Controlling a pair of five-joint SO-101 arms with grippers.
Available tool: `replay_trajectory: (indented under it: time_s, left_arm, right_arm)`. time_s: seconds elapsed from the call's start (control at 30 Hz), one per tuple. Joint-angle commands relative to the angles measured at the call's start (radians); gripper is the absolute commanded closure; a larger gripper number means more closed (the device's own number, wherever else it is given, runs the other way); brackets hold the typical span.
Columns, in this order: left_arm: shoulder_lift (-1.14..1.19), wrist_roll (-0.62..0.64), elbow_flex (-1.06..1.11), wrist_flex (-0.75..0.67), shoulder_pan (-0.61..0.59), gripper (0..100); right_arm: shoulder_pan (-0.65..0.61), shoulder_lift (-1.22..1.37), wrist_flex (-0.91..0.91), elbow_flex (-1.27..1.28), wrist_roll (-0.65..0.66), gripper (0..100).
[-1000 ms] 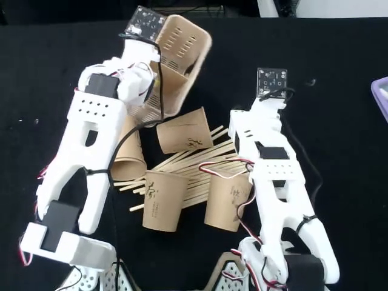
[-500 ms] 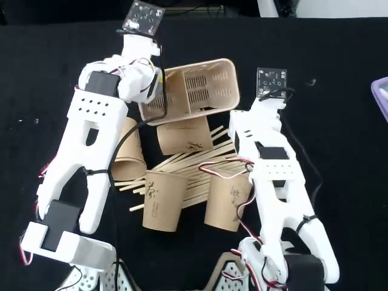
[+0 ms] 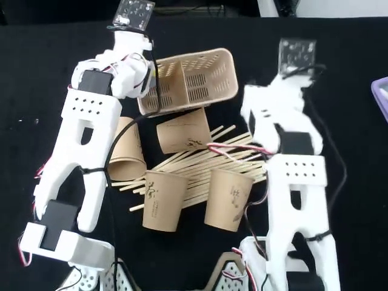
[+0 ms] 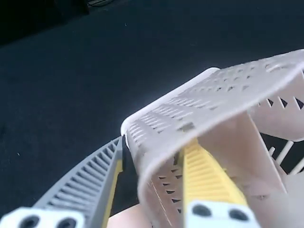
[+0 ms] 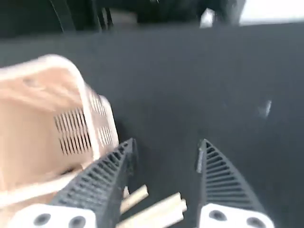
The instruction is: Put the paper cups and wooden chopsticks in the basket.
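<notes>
Tabletop [image 3: 24, 79] is black around the basket [image 3: 206, 76], with a purple object [image 3: 382, 97] aside.

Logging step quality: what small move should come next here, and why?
Probably the left end effector should set the basket upright: it grips the wall, the basket looks tipped, and cups and chopsticks lie outside it.

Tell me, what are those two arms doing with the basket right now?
Left gripper clamped on basket wall. Right gripper open, beside basket. Four paper cups and chopsticks outside it, none loaded yet.
</notes>
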Motion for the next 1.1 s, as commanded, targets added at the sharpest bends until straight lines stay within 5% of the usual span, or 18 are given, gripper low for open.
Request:
replay_trajectory:
  time_s: [0.0,0.47,0.87,1.07]
  left_arm:
    - [-0.014,0.006,-0.045,-0.014,-0.008,80]
    - [-0.012,0.006,-0.045,-0.021,-0.004,80]
    - [-0.012,0.006,-0.045,-0.015,-0.001,81]
    - [-0.012,0.006,-0.045,-0.014,-0.001,81]
  right_arm:
    - [-0.071,0.068,0.100,-0.240,0.086,78.6]
    - [-0.118,0.490,0.252,-0.685,0.186,78.6]
    - [-0.147,0.613,0.272,-0.710,0.186,78.8]
    - [-0.112,0.661,0.275,-0.711,0.178,98.3]
